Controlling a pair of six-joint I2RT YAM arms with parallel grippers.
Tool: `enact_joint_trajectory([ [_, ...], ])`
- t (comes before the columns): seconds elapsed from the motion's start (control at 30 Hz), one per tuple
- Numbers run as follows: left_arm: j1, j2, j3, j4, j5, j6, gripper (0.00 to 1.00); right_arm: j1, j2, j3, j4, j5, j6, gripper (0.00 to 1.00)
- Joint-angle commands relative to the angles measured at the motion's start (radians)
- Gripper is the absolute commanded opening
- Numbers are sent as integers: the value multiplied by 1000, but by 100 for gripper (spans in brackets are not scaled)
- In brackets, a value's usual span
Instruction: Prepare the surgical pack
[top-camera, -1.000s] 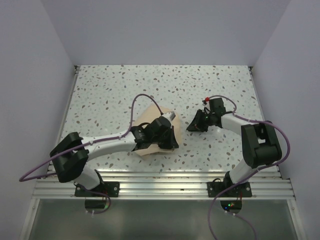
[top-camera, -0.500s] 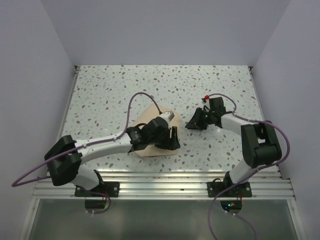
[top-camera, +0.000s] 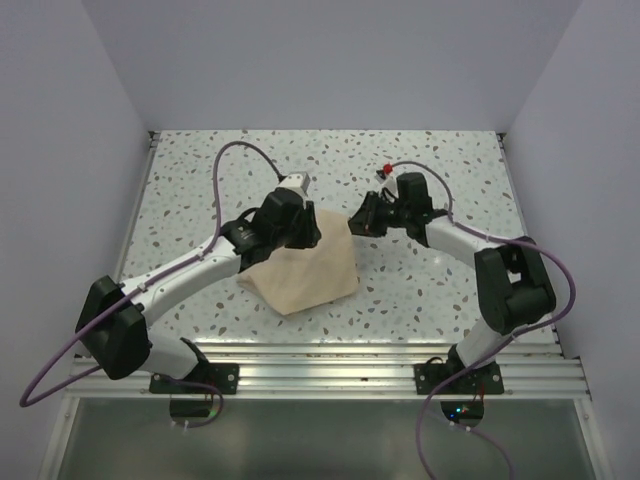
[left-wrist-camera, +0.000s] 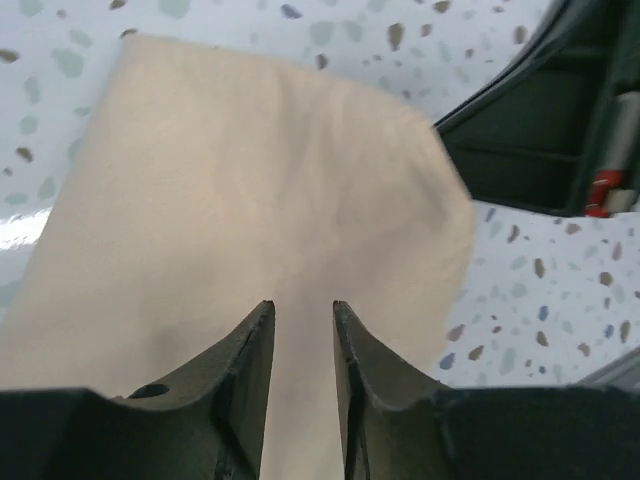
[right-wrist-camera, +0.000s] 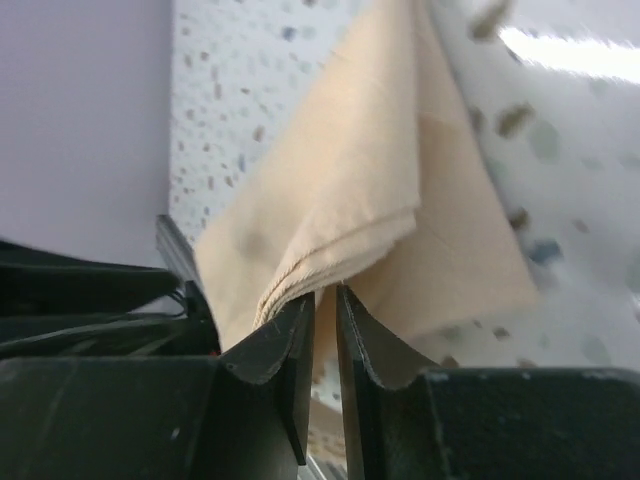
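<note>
The surgical pack (top-camera: 310, 270) is a tan cloth bundle lying on the speckled table between the two arms. My left gripper (top-camera: 308, 234) hovers over its far left part. In the left wrist view the left gripper (left-wrist-camera: 303, 305) is open, with only the flat cloth (left-wrist-camera: 250, 200) showing through the gap. My right gripper (top-camera: 357, 222) sits at the pack's far right corner. In the right wrist view the right gripper (right-wrist-camera: 325, 290) is shut on a layered cloth edge (right-wrist-camera: 370, 170) that rises from its tips. The right gripper's black body (left-wrist-camera: 540, 130) shows beside the cloth.
The speckled table (top-camera: 450, 170) is walled by plain panels on the left, right and back. A metal rail (top-camera: 330, 375) runs along the near edge by the arm bases. Purple cables loop above both arms.
My left gripper has opened, let go of the pack's near right side and swung back and left over it. My right gripper moved back and left, and the cloth now is raised at its far right corner.
</note>
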Motion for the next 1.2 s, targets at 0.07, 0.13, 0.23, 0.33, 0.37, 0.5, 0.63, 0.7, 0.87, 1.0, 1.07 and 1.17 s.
enact_joint_trajectory([
  [0.07,98,-15,-109,7,-19,29,15,65,127,153,276,-115,176,18],
  [0.13,130,-22,-131,19,-25,27,0,67,165,201,231,-91,171,15],
  [0.23,164,-38,-168,26,-3,32,0,66,50,204,-76,144,-12,14],
  [0.33,167,-49,-185,50,30,50,0,64,-57,99,-87,151,-32,14],
  [0.37,166,-40,-182,38,33,49,0,67,-75,79,-99,136,-38,15],
  [0.5,170,-46,-163,20,33,69,0,69,-183,-32,-226,151,-105,16],
  [0.63,207,-74,-169,-13,-22,64,0,62,-333,-17,-394,340,-239,19],
  [0.7,233,-81,-183,10,-3,46,0,62,-359,33,-353,339,-261,23],
  [0.87,264,-37,-197,-16,11,6,0,66,-192,224,-305,228,-203,24],
  [1.0,273,-32,-247,24,57,-3,0,69,-51,268,-28,28,-20,24],
  [1.07,279,-31,-283,46,67,-7,0,85,116,307,136,-127,116,23],
  [1.17,291,-35,-320,56,71,-19,0,98,263,299,366,-220,276,22],
])
